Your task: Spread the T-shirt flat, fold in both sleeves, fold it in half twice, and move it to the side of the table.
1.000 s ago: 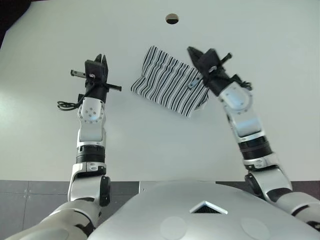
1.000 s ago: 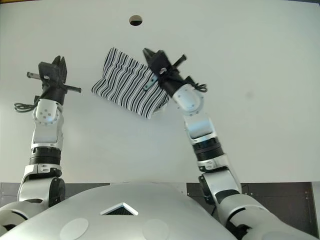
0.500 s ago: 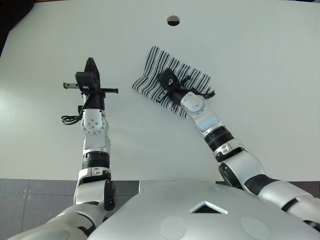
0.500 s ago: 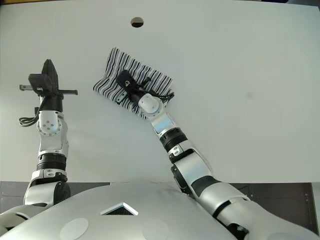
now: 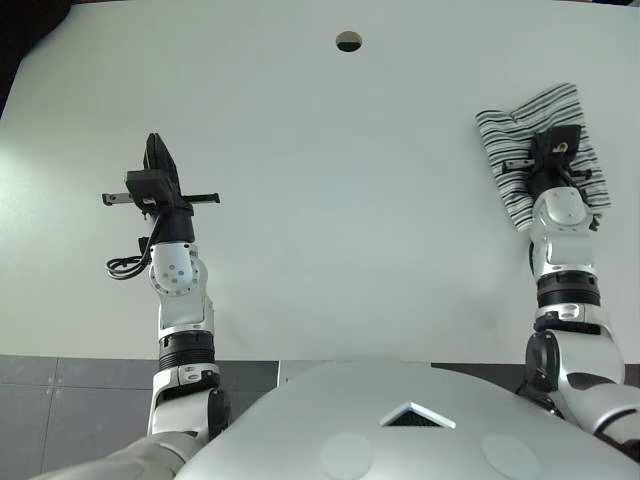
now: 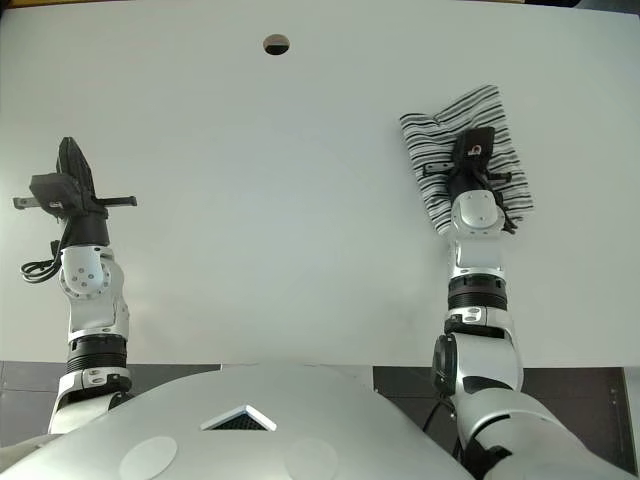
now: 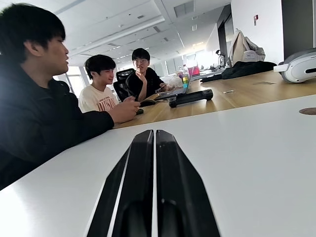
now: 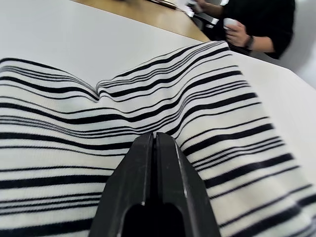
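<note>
T-shirt [image 5: 512, 125] on table [image 5: 350, 220], right side; right tool [image 8: 154, 140] atop.

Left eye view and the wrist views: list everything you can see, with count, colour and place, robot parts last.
T-shirt: 1, black-and-white striped, folded, lying at the right side of the table.
table: 1, white, under everything.
hole: 1, dark, in the tabletop at the far middle.
wooden table: 1, brown, in the room behind.
left gripper: 1, black, shut, over the left part of the table, apart from the T-shirt.
right gripper: 1, black, shut, its tip on the T-shirt.
</note>
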### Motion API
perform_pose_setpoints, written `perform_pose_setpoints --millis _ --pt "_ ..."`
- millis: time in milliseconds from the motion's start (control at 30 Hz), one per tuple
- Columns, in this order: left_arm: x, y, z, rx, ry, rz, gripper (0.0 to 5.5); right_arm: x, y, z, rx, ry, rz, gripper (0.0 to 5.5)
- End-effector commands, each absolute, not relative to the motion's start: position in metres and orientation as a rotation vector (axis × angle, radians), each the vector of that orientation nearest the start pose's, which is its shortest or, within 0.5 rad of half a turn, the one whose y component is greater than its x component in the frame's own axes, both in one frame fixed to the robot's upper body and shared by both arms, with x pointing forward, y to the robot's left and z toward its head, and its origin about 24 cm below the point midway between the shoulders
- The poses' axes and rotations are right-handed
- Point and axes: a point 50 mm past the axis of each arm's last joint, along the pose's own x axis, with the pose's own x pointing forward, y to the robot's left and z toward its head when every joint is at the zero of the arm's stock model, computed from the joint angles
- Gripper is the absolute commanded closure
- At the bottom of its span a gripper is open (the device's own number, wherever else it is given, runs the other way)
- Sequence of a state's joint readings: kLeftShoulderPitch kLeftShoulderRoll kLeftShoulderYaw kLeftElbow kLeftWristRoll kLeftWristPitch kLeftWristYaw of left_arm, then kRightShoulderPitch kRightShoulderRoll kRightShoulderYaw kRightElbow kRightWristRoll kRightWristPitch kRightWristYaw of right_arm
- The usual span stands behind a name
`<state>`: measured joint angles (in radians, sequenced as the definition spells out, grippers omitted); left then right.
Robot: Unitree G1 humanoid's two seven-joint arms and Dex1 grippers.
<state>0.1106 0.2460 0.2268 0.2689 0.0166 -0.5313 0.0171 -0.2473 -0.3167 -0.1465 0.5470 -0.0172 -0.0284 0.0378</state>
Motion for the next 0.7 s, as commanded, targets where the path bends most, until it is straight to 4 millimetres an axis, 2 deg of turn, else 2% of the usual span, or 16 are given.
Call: perform_pose_setpoints --millis 33,100,200,367,433,500,600,700 --pt "0.195 0.265 0.032 0.351 -0.195 0.233 5.39 0.279 -0.25 0.028 -0.234 0.032 -0.227 5.4" --pt "0.185 0.267 0.032 0.348 -0.2 0.253 5.39 0.263 -0.247 0.044 -0.224 -0.161 -0.246 5.4" --pt "0.174 0.265 0.034 0.352 -0.211 0.253 5.39 0.219 -0.239 0.053 -0.275 -0.337 -0.176 5.4" --pt "0.153 0.277 0.04 0.337 -0.211 0.32 5.39 0.143 -0.227 0.046 -0.455 -0.387 -0.064 5.4" --pt "0.143 0.282 0.039 0.306 -0.193 0.315 5.39 0.124 -0.235 0.045 -0.4 -0.362 -0.147 5.4" --pt "0.139 0.284 0.039 0.286 -0.178 0.274 5.39 0.117 -0.238 0.045 -0.356 -0.358 -0.211 5.4" --pt "0.146 0.292 0.036 0.245 -0.154 0.27 5.39 0.126 -0.216 0.047 -0.458 -0.439 -0.125 5.4" --pt "0.151 0.293 0.032 0.255 -0.134 0.25 5.39 0.132 -0.215 0.045 -0.439 -0.445 -0.138 5.4"
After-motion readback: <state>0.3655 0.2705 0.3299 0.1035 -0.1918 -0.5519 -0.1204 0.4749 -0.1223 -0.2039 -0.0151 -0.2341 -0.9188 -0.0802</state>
